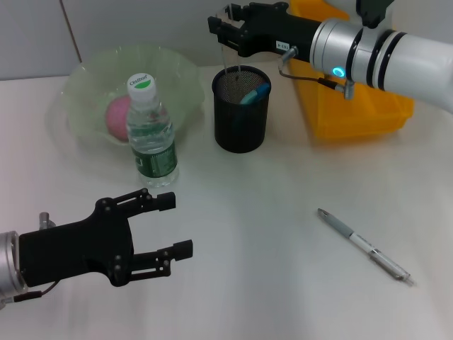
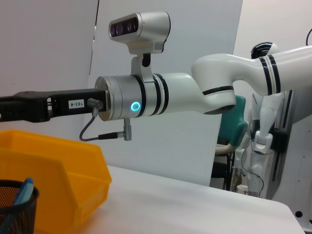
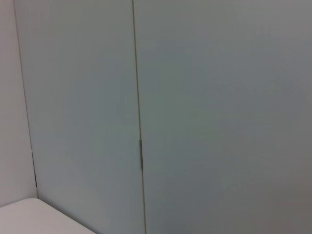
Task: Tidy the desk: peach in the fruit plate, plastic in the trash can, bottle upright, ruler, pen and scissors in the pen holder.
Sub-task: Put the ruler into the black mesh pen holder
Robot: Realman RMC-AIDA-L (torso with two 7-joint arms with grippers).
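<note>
The left gripper (image 1: 173, 225) sits nearest, low over the table (image 1: 283, 283) at the near left, fingers spread and holding nothing; well apart to its right, on the near right of the table, the pen (image 1: 364, 246) lies flat and slanted, its tip toward the middle and its far end toward the near right corner; nothing touches it.

Farther back the bottle (image 1: 151, 134) stands upright with its cap on, just in front of the plate (image 1: 180, 78), and the peach (image 1: 118, 115) lies inside the plate behind the bottle; those two steps look done. Right of them stands the holder (image 1: 241, 110), a black mesh cup with something blue in it; the yellow bin (image 1: 357, 113) sits behind and to the right.

The right gripper (image 1: 219, 28) hangs above and just behind the holder's rim; its fingers hold a thin grey strip that reaches down to the rim, so a drop into the holder seems the step in hand, likely the ruler.

By my reading the pen is what remains; after the drop, the next move calls for the right arm to swing forward and down to it, well away from where it hangs now, and pinch the barrel across its width
</note>
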